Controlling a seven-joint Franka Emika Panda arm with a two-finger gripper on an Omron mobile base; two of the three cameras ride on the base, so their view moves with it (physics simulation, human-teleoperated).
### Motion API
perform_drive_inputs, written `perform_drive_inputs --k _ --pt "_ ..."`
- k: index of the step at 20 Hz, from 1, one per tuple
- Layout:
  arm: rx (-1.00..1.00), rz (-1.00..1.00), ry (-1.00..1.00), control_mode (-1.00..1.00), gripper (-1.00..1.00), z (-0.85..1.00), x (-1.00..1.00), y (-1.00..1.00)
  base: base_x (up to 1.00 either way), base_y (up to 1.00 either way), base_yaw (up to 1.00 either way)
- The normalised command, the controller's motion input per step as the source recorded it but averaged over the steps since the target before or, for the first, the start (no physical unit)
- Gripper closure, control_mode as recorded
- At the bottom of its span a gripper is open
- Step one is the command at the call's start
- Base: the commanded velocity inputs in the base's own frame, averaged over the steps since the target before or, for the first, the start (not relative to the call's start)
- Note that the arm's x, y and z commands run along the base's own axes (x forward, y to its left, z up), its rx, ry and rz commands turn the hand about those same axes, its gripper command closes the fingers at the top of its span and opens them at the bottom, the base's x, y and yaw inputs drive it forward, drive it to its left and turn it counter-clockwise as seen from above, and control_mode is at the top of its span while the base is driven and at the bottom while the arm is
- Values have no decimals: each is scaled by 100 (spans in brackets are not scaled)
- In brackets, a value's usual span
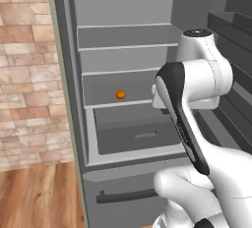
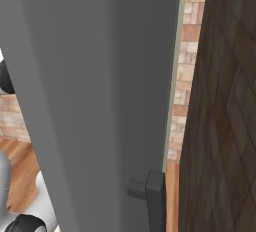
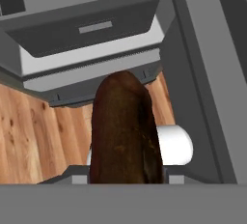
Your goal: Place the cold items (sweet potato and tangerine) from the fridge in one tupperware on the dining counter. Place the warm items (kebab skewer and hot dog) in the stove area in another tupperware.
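Close to the hand camera, the sweet potato [image 3: 124, 131] stands clamped in the part-open gripper [image 3: 126, 179], held out in front of the fridge [image 1: 128, 35] above the wood floor [image 3: 29, 131]. Farther in, the tangerine [image 1: 120, 94] sits on the shelf just above the fridge's grey drawer [image 1: 135, 136].

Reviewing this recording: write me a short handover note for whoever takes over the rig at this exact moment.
Tool: shut on the sweet potato, seen close up in the hand view, held over the wood floor in front of the fridge.
Tangerine: on a middle fridge shelf, above the grey drawer. Fridge door stands open.
Done: sweet potato picked up and out of the fridge.
Left: carry it to a tupperware on the dining counter, come back for the tangerine and put it in the same one, then put the kebab skewer and hot dog in the other tupperware.
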Motion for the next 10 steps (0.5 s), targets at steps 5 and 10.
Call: perform_drive_inputs --k 5,10 --pt "0 0 0 100 100 0 -13 3 -8 4 0" --pt "0 0 0 100 100 0 0 0 -47 53 -3"
